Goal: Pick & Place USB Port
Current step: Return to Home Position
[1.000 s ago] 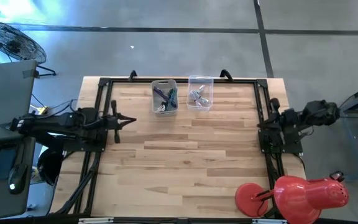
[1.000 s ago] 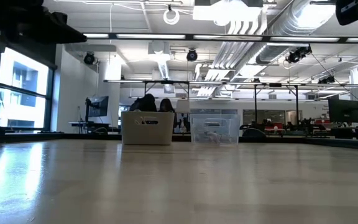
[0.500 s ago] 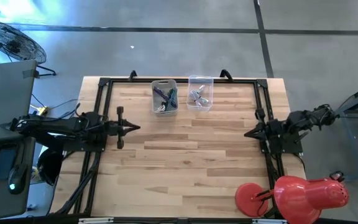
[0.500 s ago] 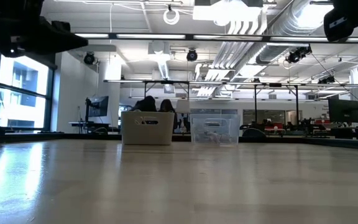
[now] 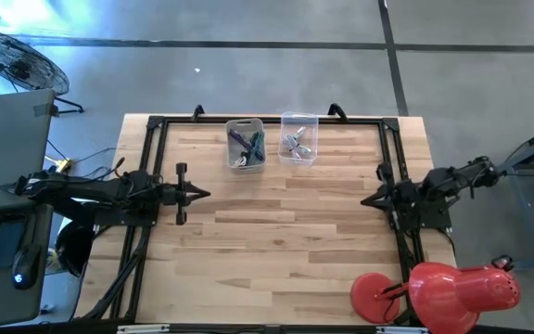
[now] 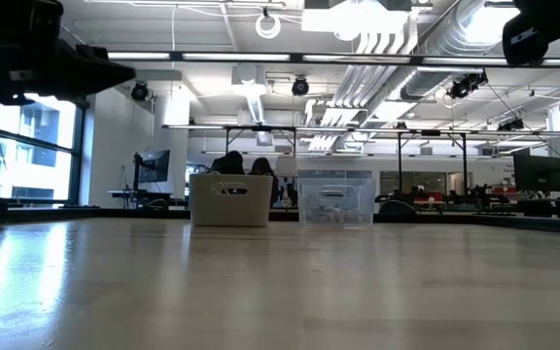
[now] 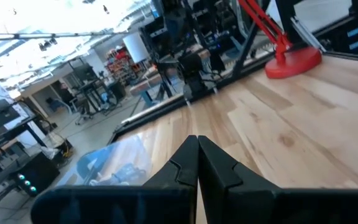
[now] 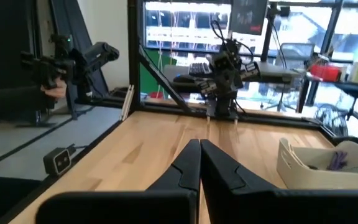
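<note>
Two bins stand side by side at the table's far edge. The clear bin [image 5: 298,139] holds small metallic USB ports, and the white bin [image 5: 246,145] holds purple and green pieces. Both also show in the low view: white bin [image 6: 229,199], clear bin [image 6: 336,201]. My left gripper [image 5: 204,193] hovers over the table's left part, fingers shut [image 7: 197,152], pointing toward the right side. My right gripper [image 5: 366,199] hovers near the right edge, fingers shut [image 8: 199,155], pointing left. Neither is near the bins.
A red desk lamp [image 5: 452,288] stands on the near right corner. A black frame [image 5: 152,148] runs along the table's left, far and right edges. Bare wood [image 5: 286,232] lies between the two grippers. A person's hand [image 8: 55,90] holds a device beyond the table.
My right arm unfolded from beside the right rail and reached its gripper toward the table's left, over the right edge. My left gripper moved a little toward the right and the near edge. The bins stayed where they were.
</note>
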`<move>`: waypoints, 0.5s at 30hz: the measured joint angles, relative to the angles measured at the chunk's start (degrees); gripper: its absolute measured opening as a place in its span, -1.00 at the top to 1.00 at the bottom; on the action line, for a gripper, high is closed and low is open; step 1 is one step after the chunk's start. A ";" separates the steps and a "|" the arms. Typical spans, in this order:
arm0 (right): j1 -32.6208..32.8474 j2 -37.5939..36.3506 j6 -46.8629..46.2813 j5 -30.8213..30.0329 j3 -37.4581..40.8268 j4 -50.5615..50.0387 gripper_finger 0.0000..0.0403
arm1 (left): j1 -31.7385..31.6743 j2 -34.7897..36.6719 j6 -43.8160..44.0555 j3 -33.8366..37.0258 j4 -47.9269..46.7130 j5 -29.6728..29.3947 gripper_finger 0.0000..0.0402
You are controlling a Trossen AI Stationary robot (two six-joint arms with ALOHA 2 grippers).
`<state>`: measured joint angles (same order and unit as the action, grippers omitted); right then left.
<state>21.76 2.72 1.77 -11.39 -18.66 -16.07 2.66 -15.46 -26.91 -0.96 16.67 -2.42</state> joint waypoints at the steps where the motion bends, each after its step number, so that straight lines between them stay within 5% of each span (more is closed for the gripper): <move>1: 0.00 0.02 0.55 0.22 1.56 2.31 1.00 | 0.00 0.04 0.15 0.01 -0.58 0.00 1.00; 9: -3.06 0.17 4.42 -1.08 17.15 18.70 1.00 | 0.00 -0.04 0.16 0.12 -0.17 0.52 1.00; 15: -10.64 0.59 4.77 5.29 17.97 19.45 1.00 | 0.00 -0.04 0.75 0.18 -0.35 0.57 1.00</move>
<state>11.12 3.31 6.55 -6.10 -0.69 3.38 2.66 -15.51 -26.16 -0.78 16.32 -1.85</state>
